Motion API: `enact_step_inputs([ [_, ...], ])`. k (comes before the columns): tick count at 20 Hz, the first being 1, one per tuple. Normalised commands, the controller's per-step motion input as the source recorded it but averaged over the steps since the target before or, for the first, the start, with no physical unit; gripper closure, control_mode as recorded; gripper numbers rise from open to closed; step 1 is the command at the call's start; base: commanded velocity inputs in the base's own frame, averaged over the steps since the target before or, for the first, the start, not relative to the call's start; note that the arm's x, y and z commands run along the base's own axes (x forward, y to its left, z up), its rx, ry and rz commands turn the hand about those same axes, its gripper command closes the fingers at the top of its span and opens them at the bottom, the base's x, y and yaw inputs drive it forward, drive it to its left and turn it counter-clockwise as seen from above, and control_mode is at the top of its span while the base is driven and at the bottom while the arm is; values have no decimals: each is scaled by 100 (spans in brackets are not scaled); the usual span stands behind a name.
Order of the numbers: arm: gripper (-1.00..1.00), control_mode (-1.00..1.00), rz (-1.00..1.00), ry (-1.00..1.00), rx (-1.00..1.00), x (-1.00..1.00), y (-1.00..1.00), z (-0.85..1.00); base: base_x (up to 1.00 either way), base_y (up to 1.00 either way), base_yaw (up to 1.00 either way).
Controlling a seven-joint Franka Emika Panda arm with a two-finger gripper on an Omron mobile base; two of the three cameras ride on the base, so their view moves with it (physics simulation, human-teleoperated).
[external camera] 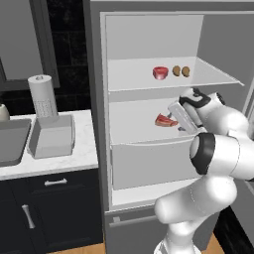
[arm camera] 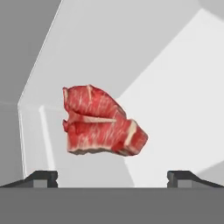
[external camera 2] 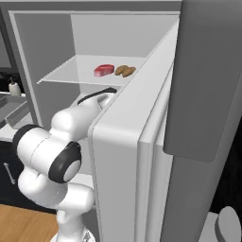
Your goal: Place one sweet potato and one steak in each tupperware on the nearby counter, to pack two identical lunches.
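Arm reaching into the open fridge (external camera: 99, 99) is what you have in front of you: from the left base view it rises at the lower right, bends at a big dark-ringed elbow, and sends its forearm up and leftward so the hand sits over the middle shelf (external camera: 134, 134). Your pincer (external camera: 174, 121) points into the fridge toward the steak (external camera: 165, 120) lying on that shelf, and the hand looks close beside the meat without gripping it. In the hand view the same steak (arm camera: 103, 121) sits dead centre ahead of you, with the two dark fingertips (arm camera: 41, 177) standing far apart at the bottom edge, so the pincer is spread wide and holds nothing. On the upper shelf (external camera: 213, 74) you can see a second steak (external camera: 160, 73) with two sweet potatoes (external camera: 181, 71) just beside it to the right, close to each other. From the right base view the fridge door (external camera 2: 142, 156) hides the hand; you see the white shoulder and elbow leaning in under the upper shelf. The tupperware (external camera: 52, 139) rests on the marble surface (external camera: 74, 161) left of the fridge, near a paper towel roll (external camera: 42, 95) standing behind it; I cannot tell whether the two trays are stacked there. The sink (external camera: 12, 141) lies further left.
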Motion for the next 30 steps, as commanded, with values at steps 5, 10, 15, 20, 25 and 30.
enact_step_inputs([
  [5,-100,-100,0,0,0,29,0,-35,0,0,0],
  [10,-100,-100,0,0,0,10,0,-19,0,0,0],
  [15,-100,-100,0,0,0,7,0,-25,0,0,0],
  [20,-100,-100,2,-12,-2,0,13,-28,0,0,0],
  [25,-100,-100,15,-9,-9,0,7,-17,0,0,0],
  [30,-100,-100,20,0,-6,8,0,0,0,0,0],
])
